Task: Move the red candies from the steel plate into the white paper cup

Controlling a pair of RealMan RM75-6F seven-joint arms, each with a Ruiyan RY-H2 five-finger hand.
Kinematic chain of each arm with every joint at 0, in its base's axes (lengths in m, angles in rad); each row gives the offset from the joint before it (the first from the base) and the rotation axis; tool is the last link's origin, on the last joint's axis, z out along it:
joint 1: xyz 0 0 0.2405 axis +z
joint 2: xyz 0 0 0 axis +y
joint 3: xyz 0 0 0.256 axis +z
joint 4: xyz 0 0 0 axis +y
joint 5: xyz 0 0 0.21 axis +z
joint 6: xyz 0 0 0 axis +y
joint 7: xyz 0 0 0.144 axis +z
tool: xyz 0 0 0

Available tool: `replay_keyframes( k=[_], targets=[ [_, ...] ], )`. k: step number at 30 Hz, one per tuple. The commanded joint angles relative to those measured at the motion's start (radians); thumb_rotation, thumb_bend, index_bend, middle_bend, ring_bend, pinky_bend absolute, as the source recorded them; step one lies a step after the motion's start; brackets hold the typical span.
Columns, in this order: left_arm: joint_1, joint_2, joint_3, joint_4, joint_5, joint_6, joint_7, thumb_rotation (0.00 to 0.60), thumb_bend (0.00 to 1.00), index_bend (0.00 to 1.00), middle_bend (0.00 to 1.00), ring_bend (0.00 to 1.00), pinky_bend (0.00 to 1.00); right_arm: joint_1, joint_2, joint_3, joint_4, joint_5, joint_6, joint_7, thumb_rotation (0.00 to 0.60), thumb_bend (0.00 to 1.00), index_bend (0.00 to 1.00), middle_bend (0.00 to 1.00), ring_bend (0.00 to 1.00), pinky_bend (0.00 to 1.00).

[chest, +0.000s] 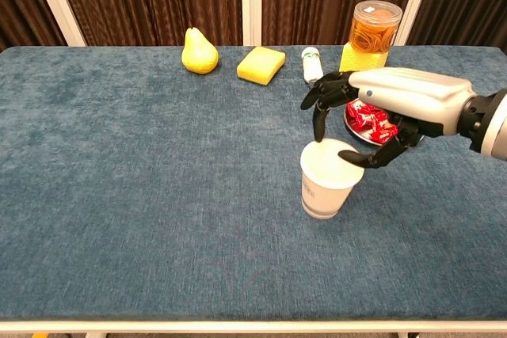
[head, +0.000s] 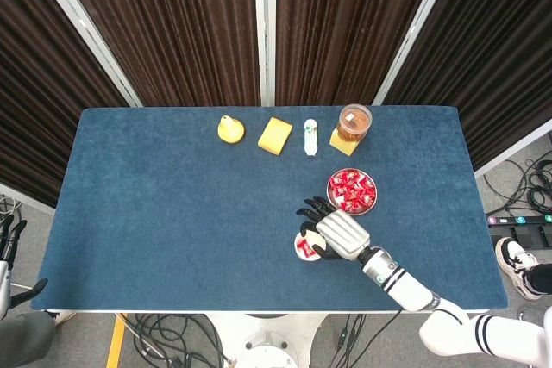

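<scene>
The right hand (chest: pixel 380 108) hovers over the paper cup (chest: pixel 329 179), fingers (chest: pixel 320 113) spread wide; one candy (head: pixel 304 248) shows inside. Lowering could tip the light cup. More candies (head: pixel 352 189) wait on the plate (head: pixel 372 204) beyond.

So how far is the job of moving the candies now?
One red candy already lies in the white paper cup. The right hand hovers over the cup's rim, fingers spread, holding nothing. Many red candies are left on the steel plate.
</scene>
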Motion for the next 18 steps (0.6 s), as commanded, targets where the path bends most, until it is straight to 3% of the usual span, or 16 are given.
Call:
replay_keyframes(
  k=[1, 3, 6, 11, 18],
  targets=[
    [0.003, -0.002, 0.000, 0.003, -0.003, 0.002, -0.004, 0.600, 0.17, 0.07, 0.04, 0.08, 0.15, -0.004, 0.016, 0.010, -0.008, 0.006, 0.016, 0.006, 0.600, 0.34, 0.29, 0.12, 0.00, 0.00],
    [0.003, -0.002, 0.000, 0.006, -0.004, -0.001, -0.006, 0.600, 0.17, 0.07, 0.04, 0.08, 0.15, -0.010, 0.037, 0.017, -0.009, 0.016, 0.029, 0.006, 0.600, 0.34, 0.21, 0.11, 0.00, 0.00],
    [0.002, -0.005, -0.001, 0.010, -0.002, -0.001, -0.009, 0.600, 0.17, 0.07, 0.04, 0.08, 0.15, -0.031, 0.062, 0.035, 0.010, 0.058, 0.053, 0.006, 0.600, 0.34, 0.19, 0.11, 0.00, 0.00],
    [-0.003, -0.008, -0.002, 0.012, 0.002, -0.007, -0.008, 0.600, 0.17, 0.07, 0.04, 0.08, 0.15, -0.045, 0.063, 0.055, 0.103, 0.168, 0.017, -0.018, 0.600, 0.34, 0.27, 0.13, 0.00, 0.00],
    [-0.001, -0.006, -0.001, 0.004, 0.005, -0.003, -0.002, 0.600, 0.17, 0.07, 0.04, 0.08, 0.15, -0.017, -0.024, 0.047, 0.273, 0.256, -0.094, -0.076, 0.600, 0.33, 0.34, 0.13, 0.00, 0.00]
  ],
)
